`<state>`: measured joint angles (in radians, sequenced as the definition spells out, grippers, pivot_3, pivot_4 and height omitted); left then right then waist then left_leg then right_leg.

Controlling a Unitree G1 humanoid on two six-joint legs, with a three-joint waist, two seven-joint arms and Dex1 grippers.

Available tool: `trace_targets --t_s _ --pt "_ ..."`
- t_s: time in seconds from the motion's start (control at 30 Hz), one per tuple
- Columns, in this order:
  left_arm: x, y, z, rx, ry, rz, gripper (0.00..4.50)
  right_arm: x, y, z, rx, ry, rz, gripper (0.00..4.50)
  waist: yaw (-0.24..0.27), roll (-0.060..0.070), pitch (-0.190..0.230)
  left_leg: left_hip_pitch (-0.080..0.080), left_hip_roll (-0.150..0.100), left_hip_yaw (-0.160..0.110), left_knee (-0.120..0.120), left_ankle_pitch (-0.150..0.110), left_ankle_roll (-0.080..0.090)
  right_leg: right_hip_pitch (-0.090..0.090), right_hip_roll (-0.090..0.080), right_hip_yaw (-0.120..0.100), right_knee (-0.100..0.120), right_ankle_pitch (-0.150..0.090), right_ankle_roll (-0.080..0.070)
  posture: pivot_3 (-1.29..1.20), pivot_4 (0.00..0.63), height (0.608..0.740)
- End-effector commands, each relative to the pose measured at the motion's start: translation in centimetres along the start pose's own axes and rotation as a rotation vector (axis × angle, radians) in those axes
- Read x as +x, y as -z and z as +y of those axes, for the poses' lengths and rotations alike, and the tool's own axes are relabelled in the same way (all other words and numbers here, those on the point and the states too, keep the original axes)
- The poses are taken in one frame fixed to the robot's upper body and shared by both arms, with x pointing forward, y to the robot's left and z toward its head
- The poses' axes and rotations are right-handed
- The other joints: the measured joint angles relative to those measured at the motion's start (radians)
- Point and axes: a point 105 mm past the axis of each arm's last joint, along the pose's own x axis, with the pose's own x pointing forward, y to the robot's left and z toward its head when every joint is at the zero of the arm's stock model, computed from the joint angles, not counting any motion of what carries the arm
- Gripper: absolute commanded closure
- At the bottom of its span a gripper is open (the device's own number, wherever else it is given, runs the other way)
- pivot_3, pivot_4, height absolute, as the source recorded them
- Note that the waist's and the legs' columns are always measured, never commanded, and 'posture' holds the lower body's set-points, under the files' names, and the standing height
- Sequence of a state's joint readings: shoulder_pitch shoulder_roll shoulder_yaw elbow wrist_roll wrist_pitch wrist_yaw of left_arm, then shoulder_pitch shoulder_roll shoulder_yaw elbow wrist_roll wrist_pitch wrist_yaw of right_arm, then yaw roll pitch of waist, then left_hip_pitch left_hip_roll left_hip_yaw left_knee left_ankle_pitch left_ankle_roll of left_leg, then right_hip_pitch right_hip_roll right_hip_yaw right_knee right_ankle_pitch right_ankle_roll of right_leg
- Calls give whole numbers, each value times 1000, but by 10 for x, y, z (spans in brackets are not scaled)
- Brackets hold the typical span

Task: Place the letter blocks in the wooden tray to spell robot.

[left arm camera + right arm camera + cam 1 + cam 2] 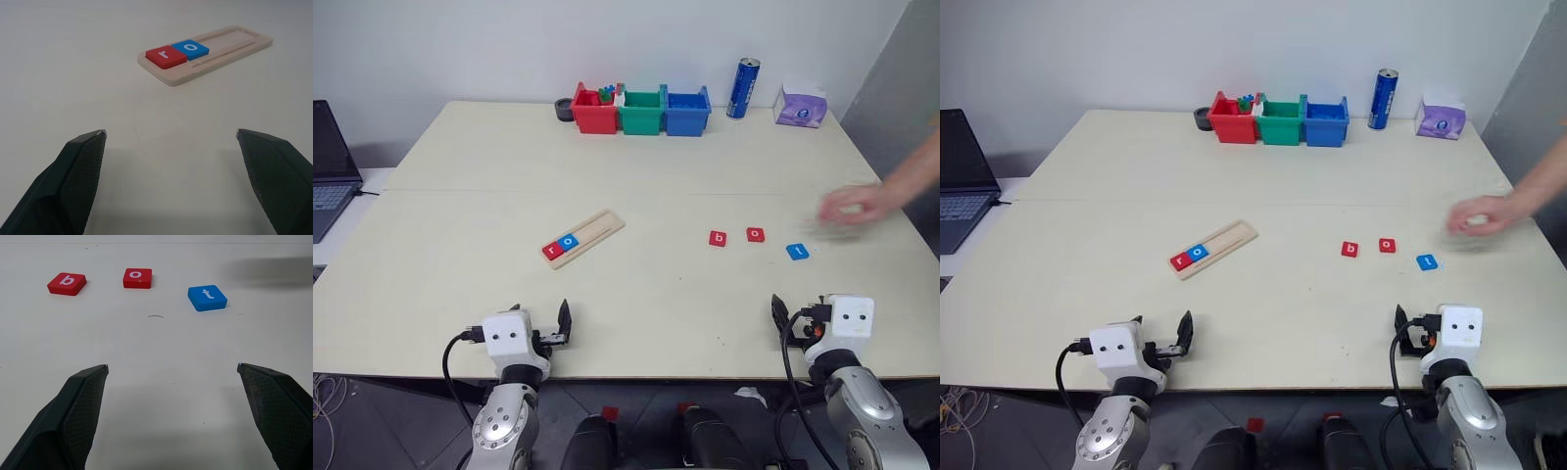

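The wooden tray lies angled at mid-table. A red letter block "r" and a blue "o" fill its near end. To the right, loose on the table, lie a red "b", a red "o" and a blue "t". My left gripper stands open and empty near the table's front edge, short of the tray. At the front right my right gripper is open too, nothing in it, with the three loose blocks ahead of it.
A person's hand hovers over the table just right of the loose blocks. Red, green and blue bins, a blue can and a tissue pack line the far edge. A laptop sits at far left.
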<state>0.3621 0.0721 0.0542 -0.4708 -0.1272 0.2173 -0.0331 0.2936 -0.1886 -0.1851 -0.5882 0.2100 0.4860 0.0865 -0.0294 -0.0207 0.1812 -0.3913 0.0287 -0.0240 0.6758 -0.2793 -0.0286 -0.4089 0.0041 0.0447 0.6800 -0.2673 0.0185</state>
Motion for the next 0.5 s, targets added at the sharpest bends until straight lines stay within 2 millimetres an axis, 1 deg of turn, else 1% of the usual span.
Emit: trace_targets --t_s 0.03,0.3,0.5 --pt "-2 -23 -5 14 15 -63 0 -3 -15 -2 -14 7 -67 9 0 0 0 0 0 0 0 0 0 0 0 0 0 0 0 0 150 740" --pt "-3 -49 -12 23 12 -93 0 -4 -16 -1 -19 9 -74 9 0 0 0 0 0 0 0 0 0 0 0 0 0 0 0 0 150 740" --pt "-2 -52 -13 3 2 -94 0 -3 -22 -2 -19 8 -98 9 0 0 0 0 0 0 0 0 0 0 0 0 0 0 0 0 150 740"
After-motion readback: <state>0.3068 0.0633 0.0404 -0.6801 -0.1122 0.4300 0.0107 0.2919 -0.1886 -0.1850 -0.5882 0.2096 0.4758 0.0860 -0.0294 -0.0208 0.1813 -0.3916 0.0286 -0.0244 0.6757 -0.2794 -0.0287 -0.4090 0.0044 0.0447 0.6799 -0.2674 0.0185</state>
